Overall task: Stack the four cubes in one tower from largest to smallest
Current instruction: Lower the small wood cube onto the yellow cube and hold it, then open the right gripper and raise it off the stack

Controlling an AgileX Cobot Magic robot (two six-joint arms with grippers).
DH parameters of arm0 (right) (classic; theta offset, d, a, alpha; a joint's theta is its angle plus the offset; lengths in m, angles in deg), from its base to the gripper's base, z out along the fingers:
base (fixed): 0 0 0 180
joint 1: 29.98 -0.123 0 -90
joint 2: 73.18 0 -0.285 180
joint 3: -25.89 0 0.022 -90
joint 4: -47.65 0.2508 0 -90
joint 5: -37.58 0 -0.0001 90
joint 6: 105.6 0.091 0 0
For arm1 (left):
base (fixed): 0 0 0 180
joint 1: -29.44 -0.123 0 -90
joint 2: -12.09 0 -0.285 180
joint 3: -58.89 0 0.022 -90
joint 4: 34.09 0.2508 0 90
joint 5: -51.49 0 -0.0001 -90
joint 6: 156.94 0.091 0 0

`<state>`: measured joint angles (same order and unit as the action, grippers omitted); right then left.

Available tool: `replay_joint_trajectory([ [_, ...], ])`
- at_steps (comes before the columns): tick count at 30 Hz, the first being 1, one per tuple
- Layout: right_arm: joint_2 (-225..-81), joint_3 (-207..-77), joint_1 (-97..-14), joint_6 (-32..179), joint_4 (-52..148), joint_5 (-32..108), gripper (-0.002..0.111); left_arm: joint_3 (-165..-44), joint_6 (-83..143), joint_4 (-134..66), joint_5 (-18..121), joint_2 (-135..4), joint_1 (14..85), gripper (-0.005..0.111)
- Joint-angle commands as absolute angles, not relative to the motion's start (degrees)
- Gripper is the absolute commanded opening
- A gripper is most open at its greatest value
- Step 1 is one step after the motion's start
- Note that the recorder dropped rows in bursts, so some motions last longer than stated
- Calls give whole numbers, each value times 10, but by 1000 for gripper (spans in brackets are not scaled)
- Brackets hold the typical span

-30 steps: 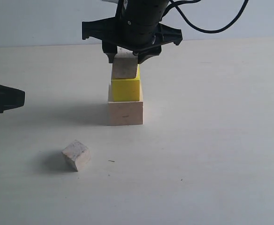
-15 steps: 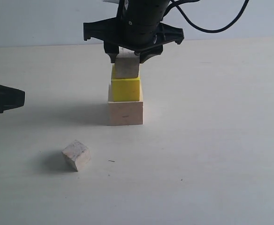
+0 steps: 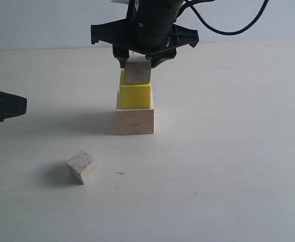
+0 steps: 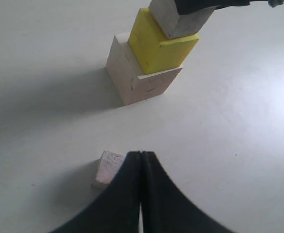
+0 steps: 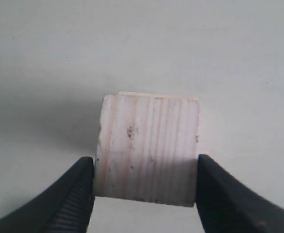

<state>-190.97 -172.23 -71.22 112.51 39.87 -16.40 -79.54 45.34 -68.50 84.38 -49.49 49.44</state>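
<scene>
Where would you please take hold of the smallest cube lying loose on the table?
Come from above and grip two opposite side faces of the smallest cube. It rests on the table, apart from the tower, turned corner-on to the exterior camera, so rotate the wrist to match.

Yellow cube (image 3: 135, 96), pale cube (image 3: 135, 121), streaky-grained cube (image 5: 146, 150), black right pincer (image 5: 145, 180)

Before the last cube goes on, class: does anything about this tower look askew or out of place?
The small wood cube, gripped by the right tool, sits off-centre on the yellow cube, leaving a yellow strip showing on its left in the exterior view. The smallest cube lies apart on the table, turned corner-on.
</scene>
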Motion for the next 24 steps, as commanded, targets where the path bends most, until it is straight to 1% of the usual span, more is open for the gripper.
replay_joint_trajectory([
  [1, -1910, -1727, -713, 1125, 402, -163, 52, -794, 453, -688, 842, -490, 494, 0],
  [13, -1910, -1727, -713, 1119, 400, -150, 52, -794, 453, -688, 842, -490, 494, 0],
  [15, -1910, -1727, -713, 1119, 400, -150, 56, -794, 453, -688, 843, -490, 494, 0],
  [20, -1910, -1727, -713, 1119, 400, -150, 70, -794, 453, -688, 843, -490, 494, 0],
  [24, -1910, -1727, -713, 1119, 400, -150, 73, -794, 453, -688, 843, -490, 494, 0],
])
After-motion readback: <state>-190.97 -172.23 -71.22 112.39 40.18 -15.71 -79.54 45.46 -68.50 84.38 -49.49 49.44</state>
